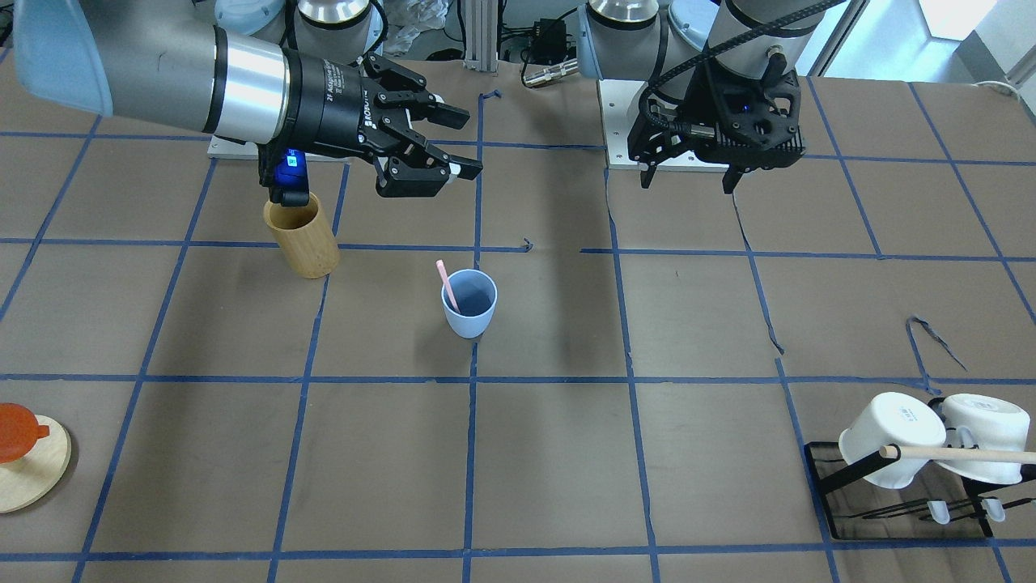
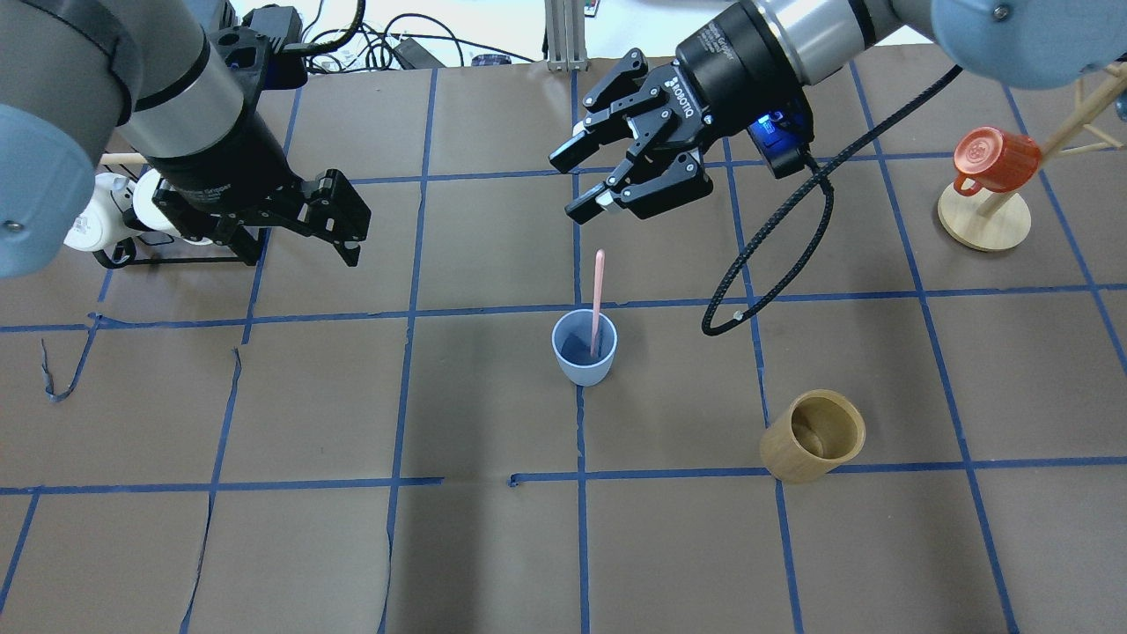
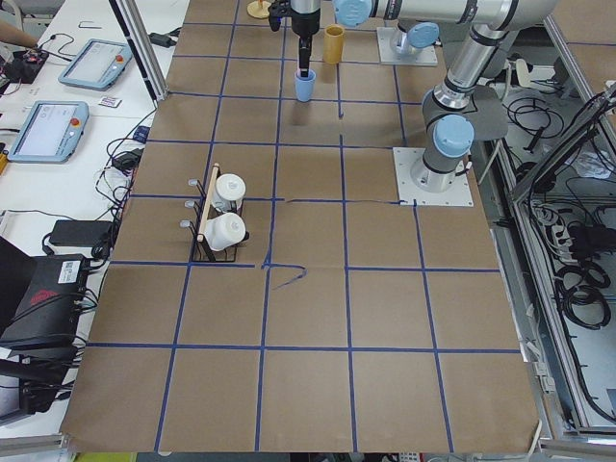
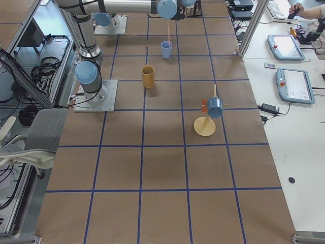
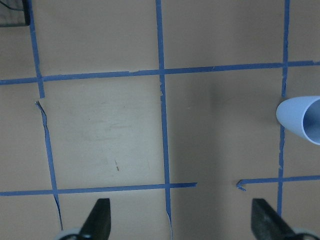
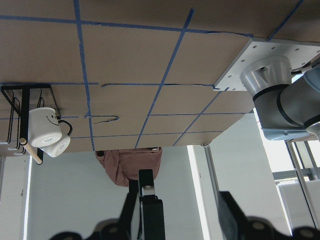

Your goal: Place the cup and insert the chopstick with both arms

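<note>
Brown table [image 2: 493, 546]: chopstick [image 2: 598, 299] (leaning in cup [image 2: 583, 363]) below right hand [image 2: 572, 185]

We are looking at a robotics lab: a brown surface [image 3: 308, 385] gridded with blue tape [image 1: 471, 453], teach pendants [image 4: 295, 85] beside it, loose cables [image 3: 570, 274] alongside.

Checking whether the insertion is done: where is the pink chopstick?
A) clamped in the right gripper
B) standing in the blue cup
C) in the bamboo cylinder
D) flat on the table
B: the chopstick leans inside the cup, and the right gripper is open, apart from it.
</note>
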You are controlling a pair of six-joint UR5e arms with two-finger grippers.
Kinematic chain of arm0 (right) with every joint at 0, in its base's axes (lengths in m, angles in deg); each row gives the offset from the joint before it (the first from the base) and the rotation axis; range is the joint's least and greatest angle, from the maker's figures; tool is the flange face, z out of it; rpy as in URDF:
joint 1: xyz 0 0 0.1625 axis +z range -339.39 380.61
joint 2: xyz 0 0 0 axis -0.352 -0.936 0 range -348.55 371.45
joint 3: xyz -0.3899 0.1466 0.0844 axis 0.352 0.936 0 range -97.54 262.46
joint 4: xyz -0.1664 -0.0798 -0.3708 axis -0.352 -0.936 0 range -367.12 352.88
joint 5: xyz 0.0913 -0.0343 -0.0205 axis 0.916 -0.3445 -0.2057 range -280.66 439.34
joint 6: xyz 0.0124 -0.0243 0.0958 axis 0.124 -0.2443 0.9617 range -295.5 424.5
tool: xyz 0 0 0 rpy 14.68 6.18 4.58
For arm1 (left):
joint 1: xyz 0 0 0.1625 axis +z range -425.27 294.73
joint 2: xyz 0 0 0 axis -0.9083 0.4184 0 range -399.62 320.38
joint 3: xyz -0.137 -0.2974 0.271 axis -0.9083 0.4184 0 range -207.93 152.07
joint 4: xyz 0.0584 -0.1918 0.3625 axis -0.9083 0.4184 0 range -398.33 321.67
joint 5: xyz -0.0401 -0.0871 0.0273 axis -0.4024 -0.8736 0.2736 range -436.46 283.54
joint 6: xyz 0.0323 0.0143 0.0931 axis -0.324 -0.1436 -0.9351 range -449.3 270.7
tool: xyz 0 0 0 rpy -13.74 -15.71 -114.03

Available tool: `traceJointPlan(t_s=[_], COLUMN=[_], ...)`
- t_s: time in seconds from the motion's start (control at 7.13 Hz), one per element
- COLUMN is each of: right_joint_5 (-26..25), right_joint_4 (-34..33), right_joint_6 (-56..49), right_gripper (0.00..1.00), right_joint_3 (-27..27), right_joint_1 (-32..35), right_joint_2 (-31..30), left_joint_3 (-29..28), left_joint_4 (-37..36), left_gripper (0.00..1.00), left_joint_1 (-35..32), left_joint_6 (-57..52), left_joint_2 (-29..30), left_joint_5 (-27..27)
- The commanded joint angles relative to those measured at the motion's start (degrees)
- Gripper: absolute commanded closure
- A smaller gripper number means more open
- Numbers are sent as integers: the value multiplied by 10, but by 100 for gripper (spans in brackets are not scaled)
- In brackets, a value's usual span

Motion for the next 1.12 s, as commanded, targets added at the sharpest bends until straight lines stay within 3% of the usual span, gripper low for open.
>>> traceJointPlan(t_s=[0.0,0.28,0.56,0.84,0.98], right_joint_5=[1,-6,-62,-192,-296], right_joint_4=[-2,-7,-19,-22,-19], right_joint_6=[1,8,-1,-80,-177], right_gripper=[26,26,26,26,25], right_joint_3=[6,17,60,86,88], right_joint_1=[-2,-6,-18,-25,-25], right_joint_2=[0,0,0,-3,-3], left_joint_3=[-1,0,-1,0,0], left_joint_4=[0,0,0,0,0], left_gripper=[0,0,0,0,0], left_joint_1=[0,1,1,-1,1], left_joint_6=[0,0,0,1,1], left_joint_2=[0,0,0,0,0], left_joint_5=[1,0,0,0,1])
